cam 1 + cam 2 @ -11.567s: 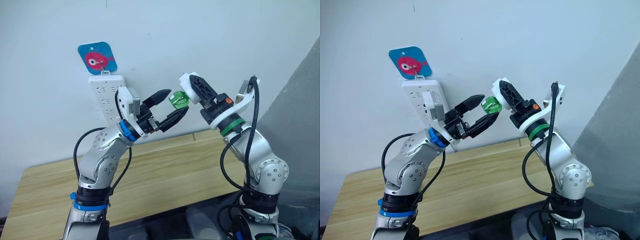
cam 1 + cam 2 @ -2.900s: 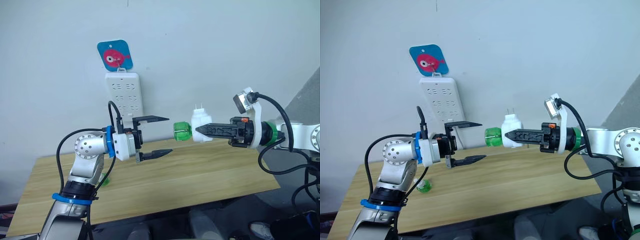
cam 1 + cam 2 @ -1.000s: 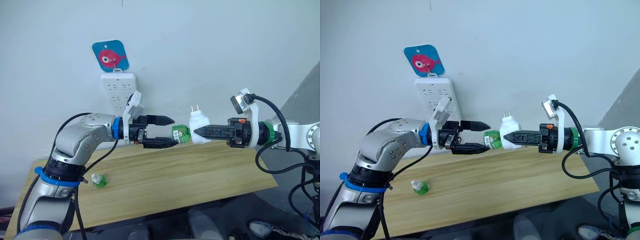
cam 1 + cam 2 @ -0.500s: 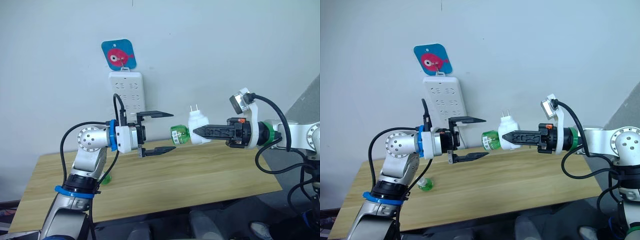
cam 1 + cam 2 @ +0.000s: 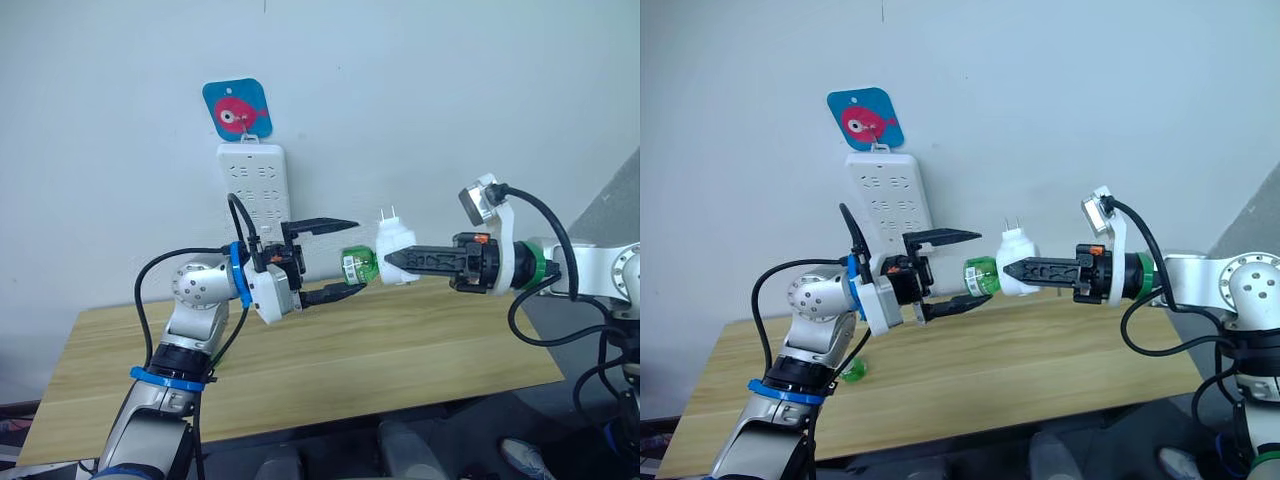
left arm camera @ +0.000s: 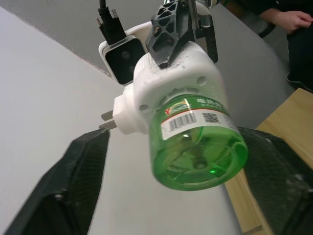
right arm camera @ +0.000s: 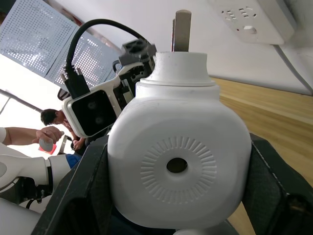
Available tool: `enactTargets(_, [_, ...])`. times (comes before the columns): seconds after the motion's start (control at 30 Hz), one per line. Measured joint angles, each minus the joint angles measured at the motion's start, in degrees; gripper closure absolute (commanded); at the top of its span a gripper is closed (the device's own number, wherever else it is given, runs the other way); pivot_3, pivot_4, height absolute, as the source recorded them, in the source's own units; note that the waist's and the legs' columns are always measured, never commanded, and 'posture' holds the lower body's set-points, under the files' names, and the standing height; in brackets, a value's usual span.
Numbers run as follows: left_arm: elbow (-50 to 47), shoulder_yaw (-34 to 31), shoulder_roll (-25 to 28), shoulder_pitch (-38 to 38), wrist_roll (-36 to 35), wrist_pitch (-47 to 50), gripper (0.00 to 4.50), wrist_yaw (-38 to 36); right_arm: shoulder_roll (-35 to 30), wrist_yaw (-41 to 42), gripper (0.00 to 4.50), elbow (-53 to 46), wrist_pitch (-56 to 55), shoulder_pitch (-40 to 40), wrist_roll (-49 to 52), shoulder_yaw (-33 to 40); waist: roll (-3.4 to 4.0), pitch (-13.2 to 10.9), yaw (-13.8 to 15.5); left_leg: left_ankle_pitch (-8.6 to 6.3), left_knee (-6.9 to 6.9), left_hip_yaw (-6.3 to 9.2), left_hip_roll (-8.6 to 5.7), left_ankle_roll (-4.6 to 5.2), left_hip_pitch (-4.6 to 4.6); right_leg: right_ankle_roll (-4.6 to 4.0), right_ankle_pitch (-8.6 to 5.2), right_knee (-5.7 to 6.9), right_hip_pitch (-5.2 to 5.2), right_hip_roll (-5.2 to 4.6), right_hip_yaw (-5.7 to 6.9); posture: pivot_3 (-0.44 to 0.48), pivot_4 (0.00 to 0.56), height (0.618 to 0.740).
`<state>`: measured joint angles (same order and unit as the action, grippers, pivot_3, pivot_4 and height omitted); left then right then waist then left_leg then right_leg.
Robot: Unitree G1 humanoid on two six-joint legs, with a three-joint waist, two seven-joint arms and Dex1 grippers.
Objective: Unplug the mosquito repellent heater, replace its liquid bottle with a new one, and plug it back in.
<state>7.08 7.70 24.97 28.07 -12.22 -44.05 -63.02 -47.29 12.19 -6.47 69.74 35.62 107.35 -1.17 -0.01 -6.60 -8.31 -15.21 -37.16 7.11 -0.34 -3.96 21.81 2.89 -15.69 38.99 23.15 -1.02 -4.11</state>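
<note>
The white mosquito repellent heater [image 5: 396,246] hangs in mid-air over the table, prongs pointing up, with my right gripper [image 5: 390,260] shut on its body. A green liquid bottle [image 5: 357,268] sticks out of the heater toward my left arm. My left gripper [image 5: 360,255] is open, one finger above the bottle and one below, with a clear gap only on the upper side. The left wrist view shows the bottle [image 6: 200,147] between the two black fingers [image 6: 73,191]. Another small green bottle [image 5: 852,371] lies on the table behind my left arm.
A tall white power strip [image 5: 255,195] hangs on the wall under a blue fish tag [image 5: 237,110]. The wooden table [image 5: 400,350] stretches below both arms. A person's hand [image 6: 293,19] shows far off in the left wrist view.
My left gripper has moved right and tilted, so its fingers now flank the green bottle. The right gripper holds the heater lower than at first.
</note>
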Motion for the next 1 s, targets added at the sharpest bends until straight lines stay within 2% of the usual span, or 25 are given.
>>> enactTargets(0.1, [-0.6,0.6,0.2,-0.8,0.0,0.0,2.14,0.7,0.4,-0.7,1.5,0.0,-0.3,0.0,0.8,0.0,0.0,0.0,0.0,0.0,0.0,0.01,0.0,0.0,0.01,0.0,0.0,0.0,0.0,0.0,0.0,-0.172,0.096,0.72])
enactTargets(0.13, [-0.8,0.7,0.4,-1.0,0.0,0.1,2.24,1.0,0.5,-0.9,1.5,0.0,-0.3,0.0,1.1,0.0,0.0,0.0,0.0,0.0,0.0,0.01,0.0,0.0,0.01,0.0,0.0,0.0,0.0,0.0,0.0,-0.172,0.096,0.72])
enactTargets(0.3, [-2.0,1.0,1.4,-1.5,-0.3,0.7,2.24,1.6,0.7,-1.4,1.5,-0.1,-0.3,-0.2,1.9,-0.2,0.0,0.0,0.0,0.0,0.0,0.01,0.0,0.0,0.0,0.0,0.0,0.0,0.0,0.0,0.01,-0.171,0.099,0.72])
enactTargets(0.4, [-3.9,2.3,3.4,-1.6,-3.6,5.9,2.24,0.0,0.9,-1.5,1.5,-0.1,-0.3,-0.4,1.8,-0.3,0.0,0.0,0.0,0.0,0.01,0.02,0.01,0.0,0.01,0.0,0.0,0.0,0.0,0.02,0.01,-0.171,0.099,0.72])
enactTargets(0.5, [-9.4,3.5,7.6,-2.1,-10.7,20.3,2.24,-2.2,1.5,-1.2,1.5,-0.4,-0.2,-0.7,1.6,-0.8,0.0,0.0,-0.3,0.0,0.03,0.05,0.01,0.01,0.0,0.01,-0.01,0.01,0.0,0.02,0.03,-0.173,0.105,0.72])
enactTargets(0.6, [-16.1,5.2,13.9,-0.5,-23.1,48.1,2.24,-0.7,1.6,-0.9,1.5,-0.6,-0.3,-0.7,0.1,-1.1,-0.14,-0.2,-0.6,0.0,0.0,0.2,0.02,0.01,0.05,0.26,-0.16,0.05,-0.01,0.06,0.12,-0.168,0.106,0.72])
enactTargets(0.67, [-18.1,5.4,18.9,4.1,-33.9,69.6,2.24,0.0,1.9,0.2,1.5,-0.9,-0.1,-0.7,-0.7,-1.5,-0.17,-0.3,-0.7,0.0,0.0,0.31,0.01,0.02,0.08,0.27,-0.17,0.03,-0.01,0.07,0.24,-0.167,0.105,0.72])
enactTargets(0.73, [-18.1,5.0,21.2,8.0,-41.6,84.2,2.24,0.5,2.2,1.7,1.5,-1.5,0.4,-0.7,-1.4,-1.5,-0.13,-0.3,-0.7,0.0,0.04,0.29,0.01,0.02,0.06,0.28,-0.19,0.0,-0.01,0.08,0.25,-0.167,0.105,0.72])
enactTargets(0.83, [-15.9,3.3,20.4,11.1,-49.2,98.6,2.24,2.9,2.2,3.9,1.5,-1.9,0.7,-0.7,-3.1,-1.4,-0.18,-0.4,-1.0,0.0,0.08,0.3,0.03,0.02,0.04,0.27,-0.19,-0.01,-0.01,0.09,0.27,-0.171,0.104,0.72])
enactTargets(1.0, [-10.2,-1.1,16.6,14.9,-57.3,113.7,2.24,8.7,2.1,7.0,1.5,-1.9,0.4,-0.6,-5.0,0.2,-0.24,-0.5,-1.1,0.0,0.07,0.29,0.03,0.01,0.03,0.26,-0.19,-0.01,0.0,0.1,0.25,-0.177,0.1,0.72])
